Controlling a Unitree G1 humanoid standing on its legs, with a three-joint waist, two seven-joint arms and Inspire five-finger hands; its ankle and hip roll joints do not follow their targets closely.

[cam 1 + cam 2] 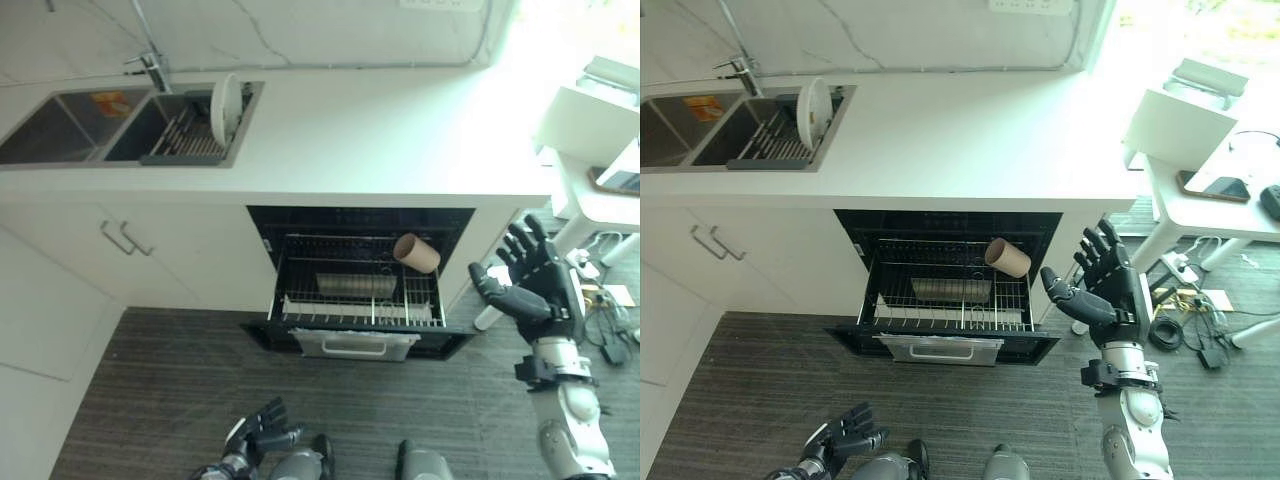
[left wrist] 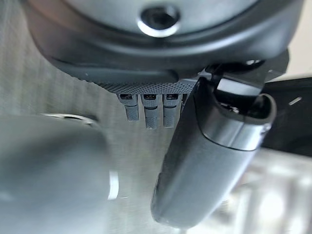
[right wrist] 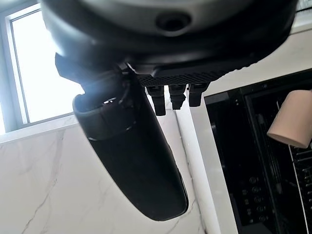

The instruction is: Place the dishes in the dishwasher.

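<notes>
Dishwasher [image 1: 360, 290] sits open at centre frame; we see a tan cup [image 1: 417, 252] lying tilted at its rack's right rear, and a white plate [image 1: 225, 108] upright in the upper-left sink rack [image 1: 185, 140]. Right hand [image 1: 535, 280] spreads empty beside it; left hand [image 1: 262, 432], bottom edge, is open too.

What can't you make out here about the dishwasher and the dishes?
- Dishwasher: its depths are dark in the eye views.
- Tan cup: how it rests on the rack is too small to tell.
- Sink drainer: what stands behind the white plate is hidden.
</notes>
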